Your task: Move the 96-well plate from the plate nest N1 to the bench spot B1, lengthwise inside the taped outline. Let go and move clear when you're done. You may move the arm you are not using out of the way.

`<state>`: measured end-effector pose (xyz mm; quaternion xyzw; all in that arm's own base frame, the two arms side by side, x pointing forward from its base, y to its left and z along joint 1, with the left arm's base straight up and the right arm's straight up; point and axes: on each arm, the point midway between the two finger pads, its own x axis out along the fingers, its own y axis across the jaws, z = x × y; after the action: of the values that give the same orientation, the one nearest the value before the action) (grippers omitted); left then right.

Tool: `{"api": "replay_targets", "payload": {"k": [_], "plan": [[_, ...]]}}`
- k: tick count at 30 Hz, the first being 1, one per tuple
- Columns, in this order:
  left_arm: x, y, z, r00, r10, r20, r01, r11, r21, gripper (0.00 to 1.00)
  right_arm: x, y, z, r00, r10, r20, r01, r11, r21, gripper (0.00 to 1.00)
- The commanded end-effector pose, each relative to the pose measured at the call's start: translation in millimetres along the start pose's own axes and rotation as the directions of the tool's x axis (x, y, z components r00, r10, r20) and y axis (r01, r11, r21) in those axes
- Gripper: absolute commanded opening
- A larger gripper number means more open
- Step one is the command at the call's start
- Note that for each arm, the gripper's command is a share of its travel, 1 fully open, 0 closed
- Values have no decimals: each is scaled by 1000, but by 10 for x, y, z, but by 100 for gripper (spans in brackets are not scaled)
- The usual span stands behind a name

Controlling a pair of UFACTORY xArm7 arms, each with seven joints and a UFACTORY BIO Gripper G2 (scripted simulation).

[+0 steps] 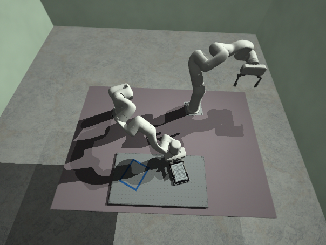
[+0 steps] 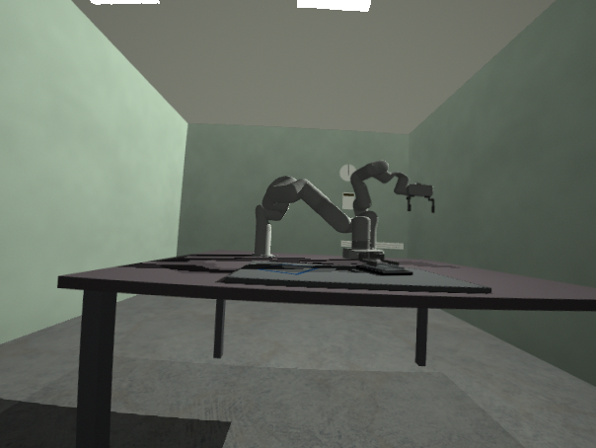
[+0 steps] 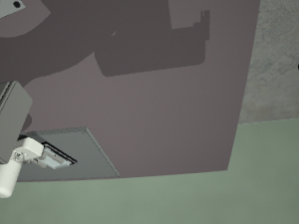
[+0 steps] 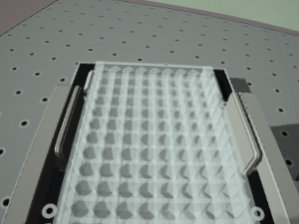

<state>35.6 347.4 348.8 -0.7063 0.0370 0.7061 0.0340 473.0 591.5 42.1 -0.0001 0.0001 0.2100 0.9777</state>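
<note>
Taking twelve o'clock as the upper edge of the top view, the 96-well plate [image 1: 179,172] [image 3: 53,162] [image 4: 149,138] sits in its black nest [image 1: 180,182] [image 3: 75,161] [image 4: 86,72] on the perforated board [image 1: 162,195] [image 2: 444,282] [image 3: 95,153] [image 4: 164,29], which lies on the table [image 1: 229,175] [image 2: 533,287] [image 3: 149,109] [image 4: 25,14]. Its long sides run roughly from eleven to five o'clock. The right gripper [image 1: 178,168] [image 2: 377,264] [image 3: 50,157] [image 4: 156,128] is clenched on the plate, one pad along each long side; its wrist stands at the plate's twelve o'clock end. From the plate, the blue taped outline [image 1: 142,179] [image 2: 306,270] lies at nine o'clock, well apart, its long sides running from one to seven. The left gripper [image 1: 245,85] [image 2: 421,210] hangs high, out toward one o'clock from the plate and well away from it, fingers spread wide and grasping nothing.
</note>
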Motion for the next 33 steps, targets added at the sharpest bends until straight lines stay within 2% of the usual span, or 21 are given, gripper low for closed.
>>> {"api": "replay_targets", "payload": {"k": [1, 20, 33], "plan": [[-13, -5, 2, 1000, -3, 1, 3, 1000, 0, 100, 11, 8, 32, 1000, 0, 4, 0, 1000, 3, 0], [-13, -5, 2, 1000, -3, 1, 3, 1000, 0, 100, 11, 8, 32, 1000, 0, 4, 0, 1000, 3, 0], [-13, -5, 2, 1000, -3, 1, 3, 1000, 0, 100, 11, 8, 104, 1000, 0, 4, 0, 1000, 3, 0]]}}
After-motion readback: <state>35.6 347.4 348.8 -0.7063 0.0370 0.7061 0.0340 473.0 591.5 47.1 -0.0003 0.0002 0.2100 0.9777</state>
